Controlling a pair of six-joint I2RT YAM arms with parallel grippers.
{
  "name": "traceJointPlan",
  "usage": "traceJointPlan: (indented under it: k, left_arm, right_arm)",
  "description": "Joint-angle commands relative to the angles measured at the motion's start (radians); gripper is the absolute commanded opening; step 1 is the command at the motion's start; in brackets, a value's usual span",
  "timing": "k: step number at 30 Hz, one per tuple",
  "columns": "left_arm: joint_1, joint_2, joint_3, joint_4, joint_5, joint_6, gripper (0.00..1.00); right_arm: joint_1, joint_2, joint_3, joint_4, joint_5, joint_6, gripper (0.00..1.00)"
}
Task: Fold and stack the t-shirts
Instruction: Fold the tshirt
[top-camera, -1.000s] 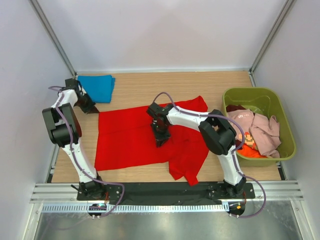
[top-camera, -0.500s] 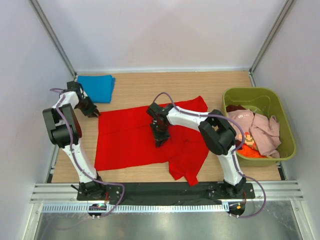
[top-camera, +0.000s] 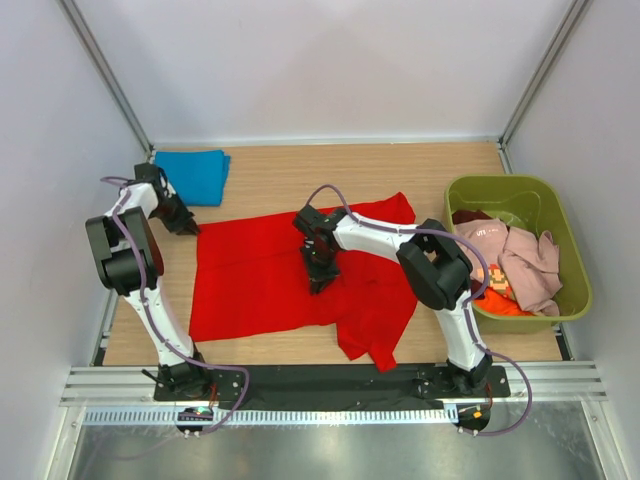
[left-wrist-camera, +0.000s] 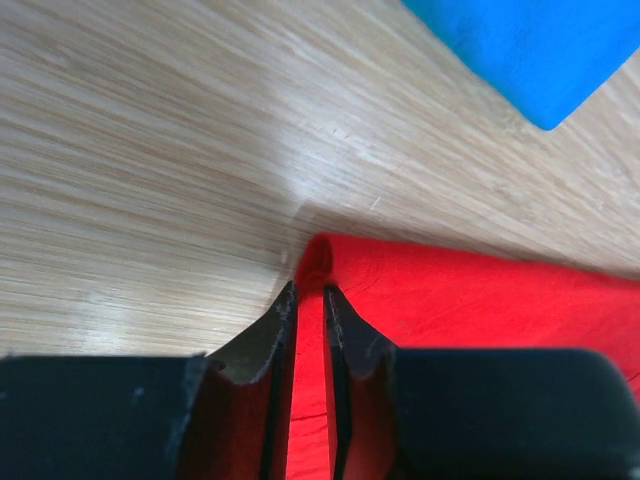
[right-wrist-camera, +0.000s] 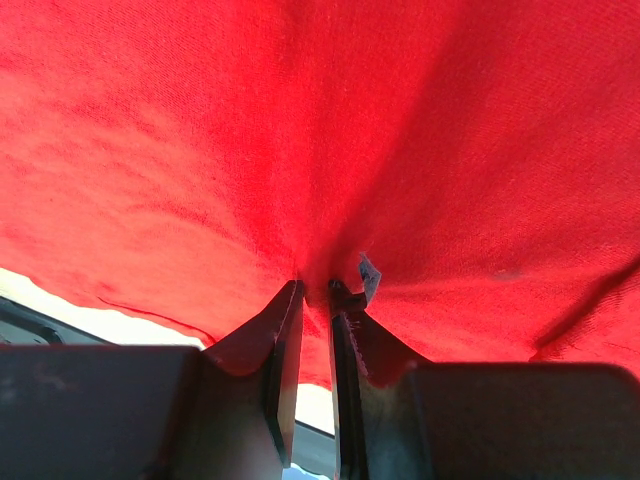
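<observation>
A bright red t-shirt (top-camera: 270, 275) lies spread on the wooden table, its near right part bunched. My left gripper (top-camera: 187, 227) sits at the shirt's far left corner and is slightly open around that corner (left-wrist-camera: 312, 265). My right gripper (top-camera: 318, 282) is over the middle of the shirt and is slightly open over the red cloth (right-wrist-camera: 320, 285) next to a small white tag (right-wrist-camera: 368, 272). A folded blue t-shirt (top-camera: 195, 172) lies at the far left; its corner shows in the left wrist view (left-wrist-camera: 530, 50).
An olive-green bin (top-camera: 555, 215) stands at the right and holds pale pink, orange and print shirts (top-camera: 515, 260). White walls close in the table on three sides. A metal rail runs along the near edge.
My left gripper has moved a little nearer, onto the red shirt's far left corner. The right arm has barely moved.
</observation>
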Motion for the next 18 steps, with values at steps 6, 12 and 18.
traceJointPlan:
  k: [6, 12, 18]
  left_arm:
    - [-0.008, -0.009, 0.05, 0.031, 0.013, 0.005, 0.14]
    - [-0.01, -0.015, 0.035, 0.039, 0.018, 0.005, 0.1]
    - [-0.016, -0.015, 0.01, 0.042, 0.004, 0.007, 0.21]
  right_arm:
    - [0.01, 0.053, -0.008, 0.032, -0.003, 0.004, 0.24]
    - [0.01, 0.059, -0.002, 0.029, -0.004, 0.004, 0.23]
    - [0.01, 0.064, 0.007, 0.031, -0.006, 0.004, 0.23]
